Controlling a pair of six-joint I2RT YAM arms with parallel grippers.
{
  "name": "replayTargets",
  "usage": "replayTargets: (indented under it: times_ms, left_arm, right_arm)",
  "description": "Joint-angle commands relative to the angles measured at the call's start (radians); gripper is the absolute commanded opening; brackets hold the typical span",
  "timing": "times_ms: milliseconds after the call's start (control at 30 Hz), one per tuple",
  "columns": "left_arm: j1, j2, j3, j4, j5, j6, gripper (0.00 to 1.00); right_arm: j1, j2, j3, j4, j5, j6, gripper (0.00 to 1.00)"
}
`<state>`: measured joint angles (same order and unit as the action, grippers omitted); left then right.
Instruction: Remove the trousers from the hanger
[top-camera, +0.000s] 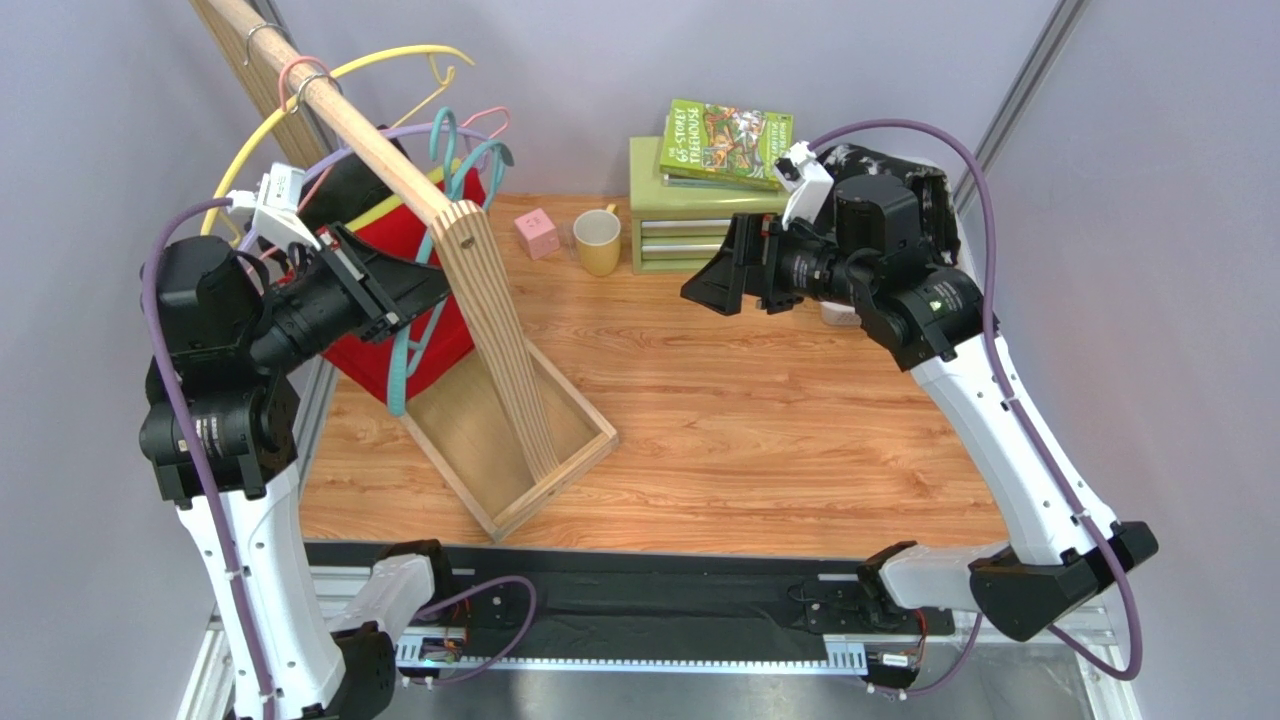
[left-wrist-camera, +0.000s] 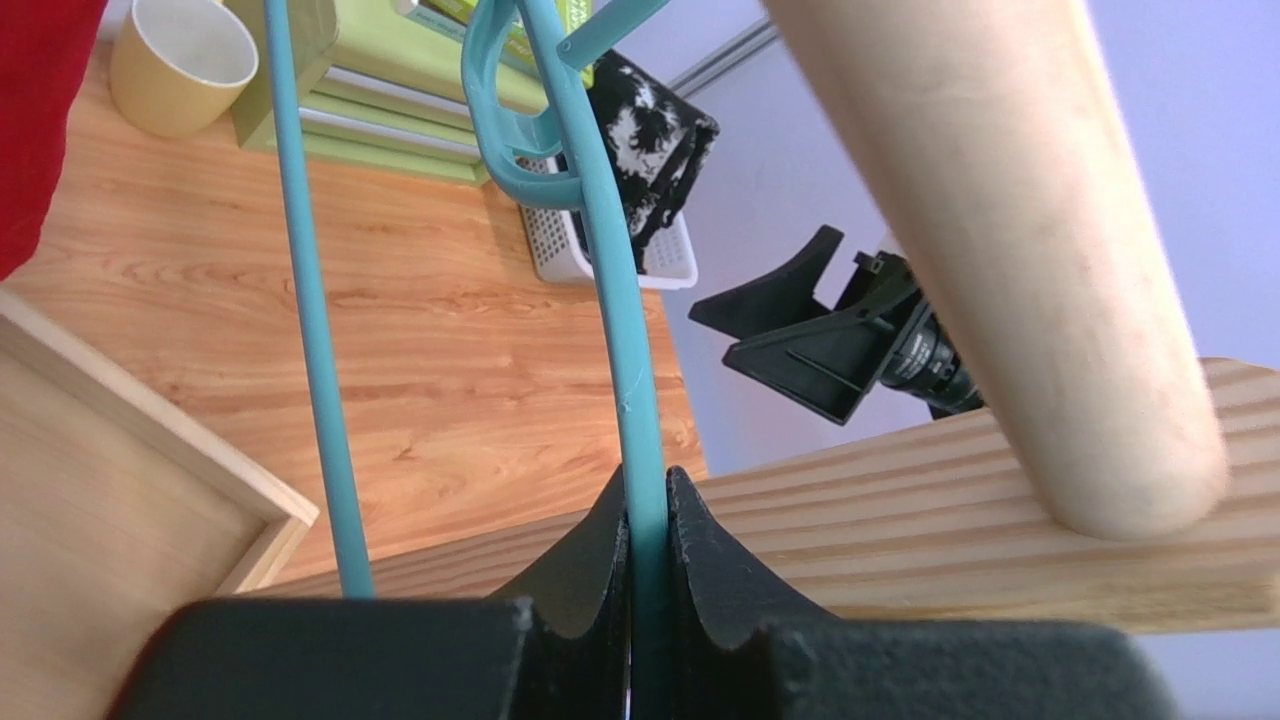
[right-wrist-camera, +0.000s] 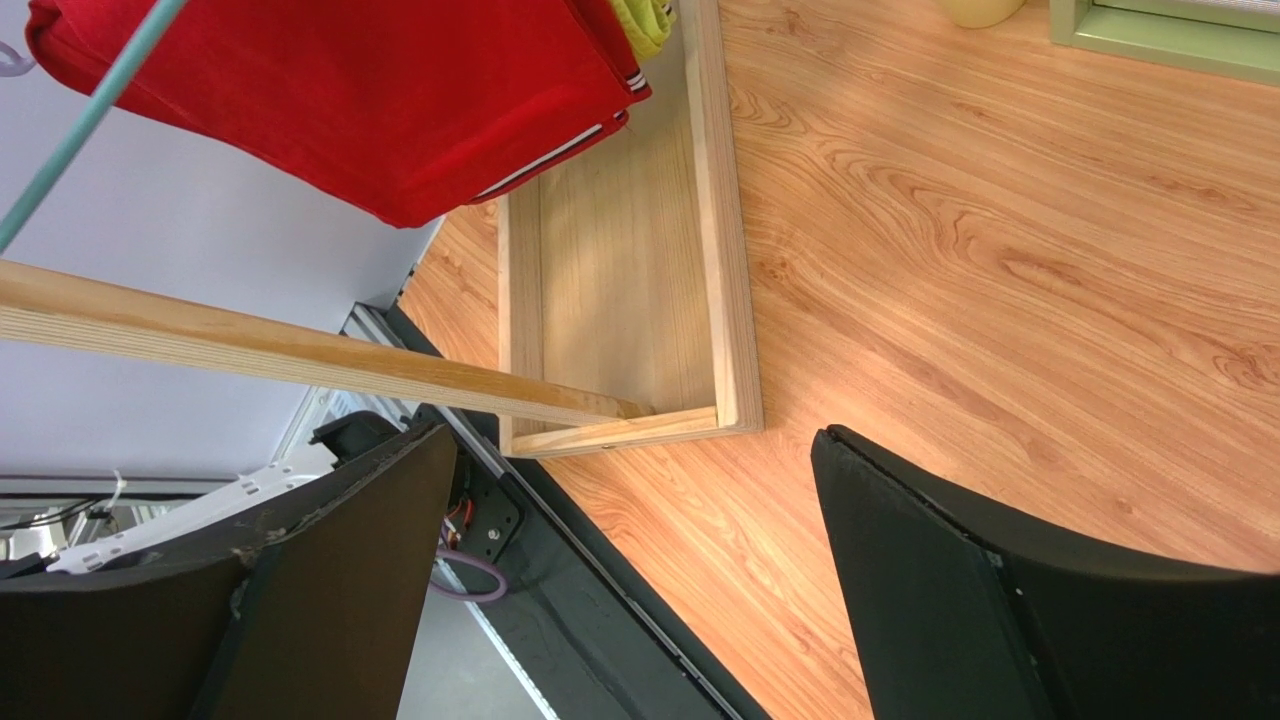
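Left gripper (top-camera: 418, 288) clenched on the thin rod of the teal hanger (left-wrist-camera: 624, 345), just beneath the wooden rail (top-camera: 346, 128); hook looks to sit beside the rail rather than over it, not certain. Red trousers (top-camera: 361, 360) draped on another hanger, hanging below the rail on its left-arm side. Black splattered trousers (left-wrist-camera: 657, 128) already off, in white basket (left-wrist-camera: 601, 267) well away from the rail. Right gripper (top-camera: 721, 281) released, jaws wide with nothing between them, well apart from the rail. Risks: rod is slim and smooth, so hanger may swivel in the pinch; hook could snag the rail or the yellow hanger (top-camera: 361, 68) on it; right arm reaching in may strike the upright board (top-camera: 504, 323) under the rail; cloth pulled one-sidedly may drop uncontrolled
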<state>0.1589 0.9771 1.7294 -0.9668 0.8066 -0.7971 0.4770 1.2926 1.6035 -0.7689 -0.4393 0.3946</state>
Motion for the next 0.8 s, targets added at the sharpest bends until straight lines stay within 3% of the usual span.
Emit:
replayTargets:
  times_ms: [0, 767]
  left_arm:
    - [0.008, 0.0, 0.053, 0.045, 0.016, -0.114, 0.0]
    - [0.008, -0.143, 0.007, -0.035, -0.06, -0.063, 0.0]
  right_arm:
    - [0.0, 0.013, 0.036, -0.003, -0.021, -0.031, 0.95]
    - [0.0, 0.024, 0.007, -0.004, -0.055, -0.033, 0.95]
